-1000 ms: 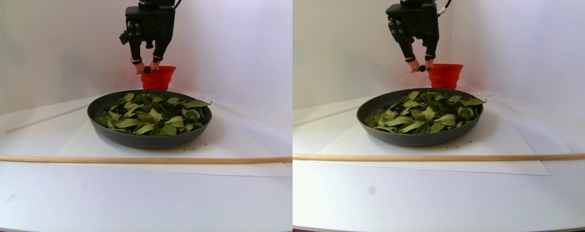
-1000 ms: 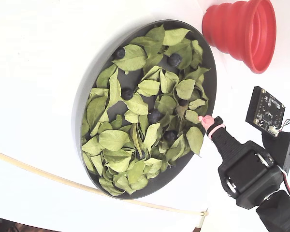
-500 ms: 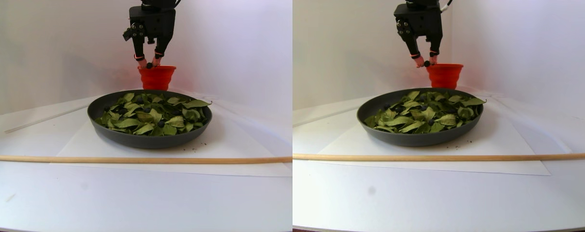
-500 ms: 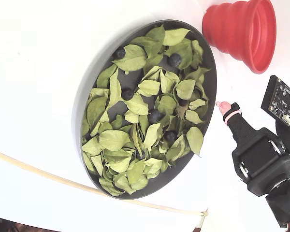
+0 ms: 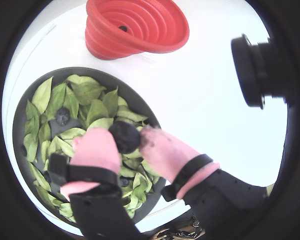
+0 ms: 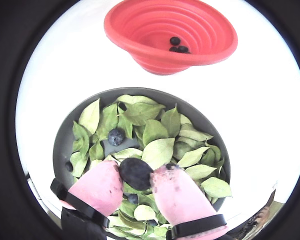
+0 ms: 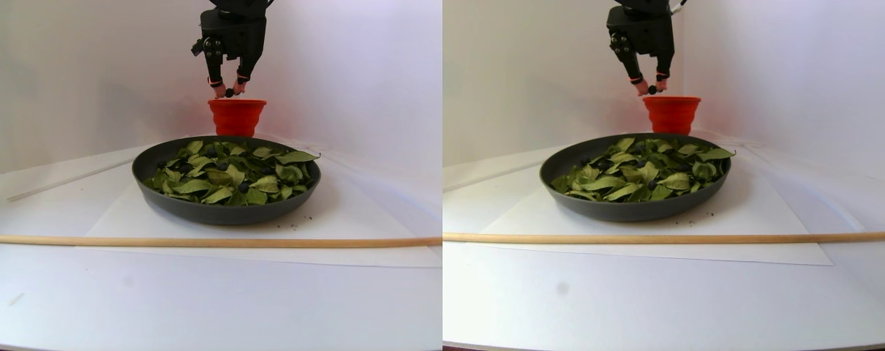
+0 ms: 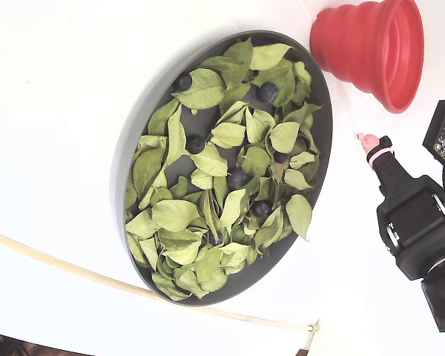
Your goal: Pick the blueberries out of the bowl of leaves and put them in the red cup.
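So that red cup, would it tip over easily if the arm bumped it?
Probably, if hit hard enough. The red cup looks thin and light, holding only a few blueberries. Its ribbed, stepped sides suggest soft material that may flex rather than crack. It narrows towards its base, which likely makes tipping easier. The gripper, shut on a blueberry, is not over the cup yet.

In the fixed view, the bowl sits on the worktop with leaves and blueberries inside. The red cup stands just beside it, upper right.
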Robot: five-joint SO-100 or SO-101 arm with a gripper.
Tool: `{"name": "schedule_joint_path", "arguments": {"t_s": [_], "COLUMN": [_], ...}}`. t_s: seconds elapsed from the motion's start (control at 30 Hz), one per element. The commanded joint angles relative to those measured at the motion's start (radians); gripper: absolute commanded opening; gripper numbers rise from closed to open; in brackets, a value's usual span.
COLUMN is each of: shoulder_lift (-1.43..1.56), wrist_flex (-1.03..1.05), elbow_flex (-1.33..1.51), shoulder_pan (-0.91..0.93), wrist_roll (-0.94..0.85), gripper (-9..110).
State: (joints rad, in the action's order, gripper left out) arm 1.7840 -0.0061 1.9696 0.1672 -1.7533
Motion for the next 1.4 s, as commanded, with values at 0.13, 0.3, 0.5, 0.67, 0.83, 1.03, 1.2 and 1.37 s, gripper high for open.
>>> {"name": "schedule_joint_path", "arguments": {"t_s": [0.13,0.3,0.5,0.67,0.83,1.03,1.2,1.37], "shoulder_lift": [-0.005,-0.037,-0.069,-0.097,-0.130,-0.169,-0.209,-0.242], "wrist_flex": [-0.021,-0.037,-0.048,-0.055,-0.060,-0.089,-0.091,-0.100], "elbow_flex": [-0.144,-0.181,-0.225,-0.267,-0.313,-0.359,-0.416,-0.468], "shoulder_pan": [0.026,0.031,0.037,0.037,0.035,0.032,0.018,0.025], "wrist_roll": [0.011,0.015,0.034,0.046,0.064,0.089,0.098,0.109], "gripper": [10,10,11,11,11,11,11,11]}}
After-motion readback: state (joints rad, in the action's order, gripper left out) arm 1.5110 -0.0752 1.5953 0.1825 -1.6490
